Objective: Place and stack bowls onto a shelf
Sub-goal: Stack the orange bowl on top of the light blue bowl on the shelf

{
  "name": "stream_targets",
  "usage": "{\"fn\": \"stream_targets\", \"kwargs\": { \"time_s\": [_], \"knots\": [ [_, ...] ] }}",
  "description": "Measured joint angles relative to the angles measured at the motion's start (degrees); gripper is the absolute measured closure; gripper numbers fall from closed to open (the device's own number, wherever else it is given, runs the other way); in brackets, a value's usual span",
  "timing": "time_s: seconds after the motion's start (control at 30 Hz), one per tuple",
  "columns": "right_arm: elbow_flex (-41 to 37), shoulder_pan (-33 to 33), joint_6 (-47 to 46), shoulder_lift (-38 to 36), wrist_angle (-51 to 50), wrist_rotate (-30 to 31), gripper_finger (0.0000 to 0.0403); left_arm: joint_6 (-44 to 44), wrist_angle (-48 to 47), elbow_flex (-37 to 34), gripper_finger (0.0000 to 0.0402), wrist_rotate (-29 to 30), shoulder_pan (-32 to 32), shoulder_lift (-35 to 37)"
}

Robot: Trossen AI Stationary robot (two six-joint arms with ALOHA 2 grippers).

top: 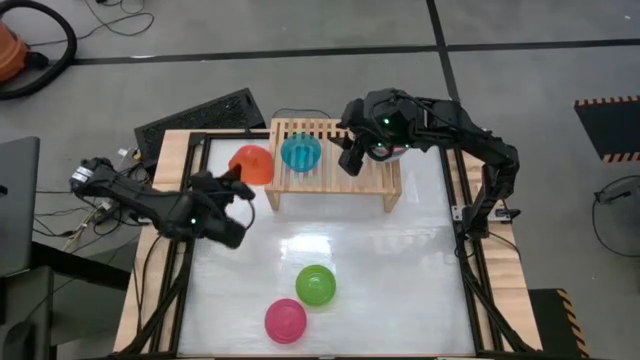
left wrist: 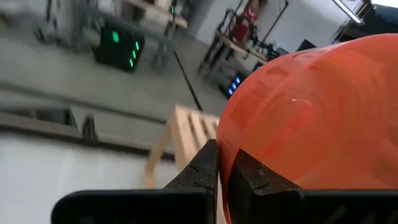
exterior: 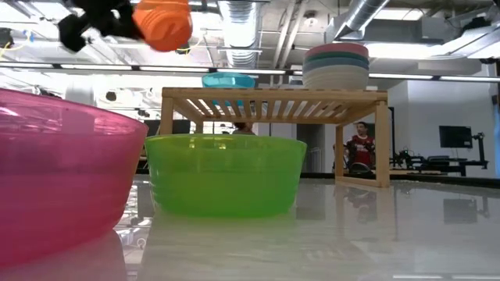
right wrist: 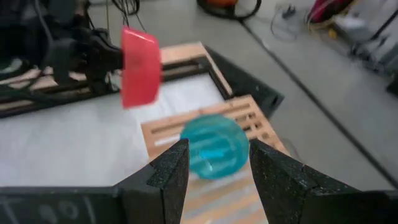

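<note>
My left gripper (top: 240, 178) is shut on the red-orange bowl (top: 252, 163), held in the air just left of the light-wood shelf (top: 385, 180). It is high up in the low view (exterior: 162, 23). The cyan bowl (top: 300, 152) sits upright on the shelf's slatted top, toward its left end. A stack of larger bowls (exterior: 336, 66) sits on the shelf's right part, mostly hidden under my right arm in the high view. My right gripper (right wrist: 217, 149) is open and empty above the shelf, just right of the cyan bowl (right wrist: 214, 146). My left gripper pinches the red-orange bowl's rim (left wrist: 231, 163) between its two fingers (left wrist: 205, 168), coming from the table's left. The bowl is lifted clear of the table and tipped on its side (right wrist: 140, 65).
A lime green bowl (top: 316, 285) and a magenta bowl (top: 285, 320) stand upright on the white table near its front edge. A dark panel (top: 200, 115) lies behind the table's far left corner. A person (exterior: 359, 148) stands in the room beyond.
</note>
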State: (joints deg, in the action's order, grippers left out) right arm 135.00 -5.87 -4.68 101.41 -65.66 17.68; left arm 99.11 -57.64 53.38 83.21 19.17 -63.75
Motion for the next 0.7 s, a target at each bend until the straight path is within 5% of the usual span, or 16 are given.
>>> {"fn": "stream_targets", "kwargs": {
  "time_s": [0.37,0.7],
  "knots": [
    [-0.1,5.5,10.3,2.9,13.2,11.2,0.0209,-67.2,32.6,12.2,0.0401,6.7,-10.5,-0.1],
    [-0.3,8.2,18.5,8.0,27.9,19.6,0.0209,-85.6,48.7,12.4,0.0401,-9.4,-17.7,-0.1]
  ]
}}
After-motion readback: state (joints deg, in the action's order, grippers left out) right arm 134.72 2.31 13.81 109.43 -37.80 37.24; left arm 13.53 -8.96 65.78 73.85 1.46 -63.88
